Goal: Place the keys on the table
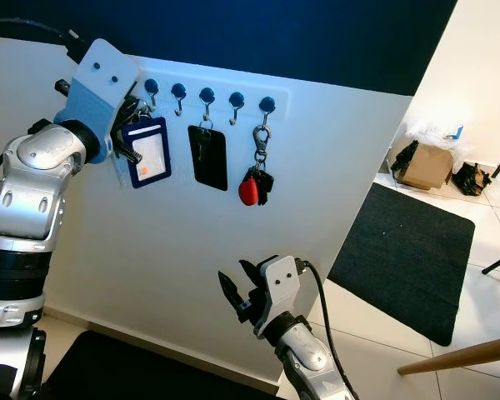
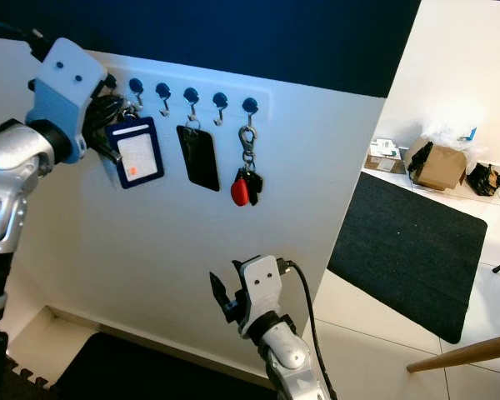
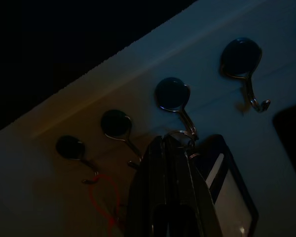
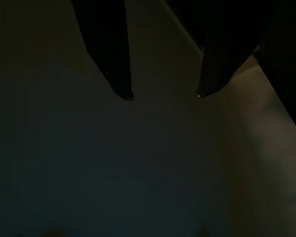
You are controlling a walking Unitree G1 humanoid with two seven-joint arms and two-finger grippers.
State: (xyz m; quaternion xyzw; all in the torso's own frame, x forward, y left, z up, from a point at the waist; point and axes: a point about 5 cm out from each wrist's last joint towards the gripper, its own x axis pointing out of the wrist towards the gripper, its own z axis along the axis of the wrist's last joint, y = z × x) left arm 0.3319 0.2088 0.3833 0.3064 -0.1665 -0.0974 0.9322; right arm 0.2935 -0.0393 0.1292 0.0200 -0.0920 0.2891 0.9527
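Note:
A white rail of blue-capped hooks [image 1: 207, 97] runs along the white wall. From its third hook from the left hangs a ring with a blue card holder [image 1: 147, 152]. My left gripper [image 1: 131, 114] is raised to that hook and shut on the ring; in the left wrist view its fingers [image 3: 170, 163] press together just under the hook [image 3: 173, 96]. A bunch of keys with a red fob [image 1: 255, 184] hangs from the rightmost hook. My right gripper [image 1: 241, 289] hovers low in front of the wall, open and holding nothing.
A black pouch [image 1: 208, 157] hangs from the fifth hook. A black mat [image 1: 404, 246] lies on the tiled floor to the right, with a cardboard box [image 1: 427, 165] behind it. A wooden pole [image 1: 458, 357] juts in at lower right. A dark mat [image 1: 133, 371] lies below me.

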